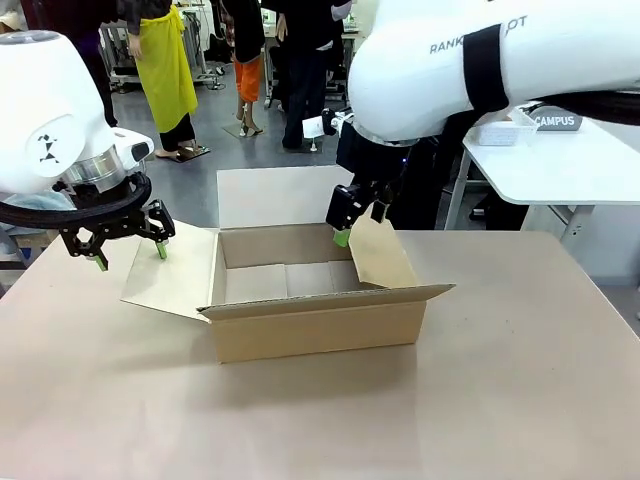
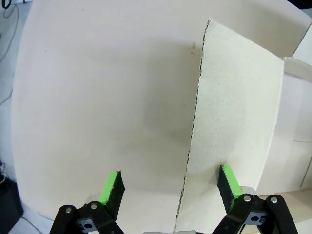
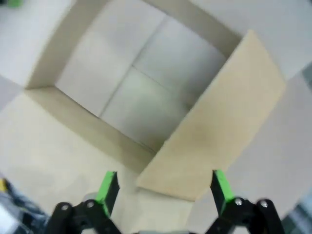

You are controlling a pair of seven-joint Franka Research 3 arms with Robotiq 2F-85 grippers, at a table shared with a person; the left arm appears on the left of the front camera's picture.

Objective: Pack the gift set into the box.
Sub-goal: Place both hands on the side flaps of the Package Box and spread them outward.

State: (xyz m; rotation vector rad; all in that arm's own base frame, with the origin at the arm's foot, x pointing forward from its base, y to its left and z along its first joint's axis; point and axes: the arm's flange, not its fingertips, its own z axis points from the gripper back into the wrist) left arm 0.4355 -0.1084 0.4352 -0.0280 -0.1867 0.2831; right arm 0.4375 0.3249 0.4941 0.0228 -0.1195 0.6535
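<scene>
While the box [image 1: 315, 325] stands open mid-surface [image 1: 520, 400] with free room on every side, the left end effector [image 1: 131, 256] hangs spread wide and empty over the outer edge of the left flap [image 1: 170, 272]. The right end effector [image 1: 360, 226], likewise wide apart and holding nothing, straddles the raised right flap [image 1: 380, 255]. The gift set [image 1: 557, 121] lies well apart on a white table [image 1: 570, 170] behind.

The brown cardboard box [image 1: 315, 325] stands open with flaps spread; the dark "CAMPUS" gift set [image 1: 557, 121] lies on a white side table [image 1: 560, 170].
</scene>
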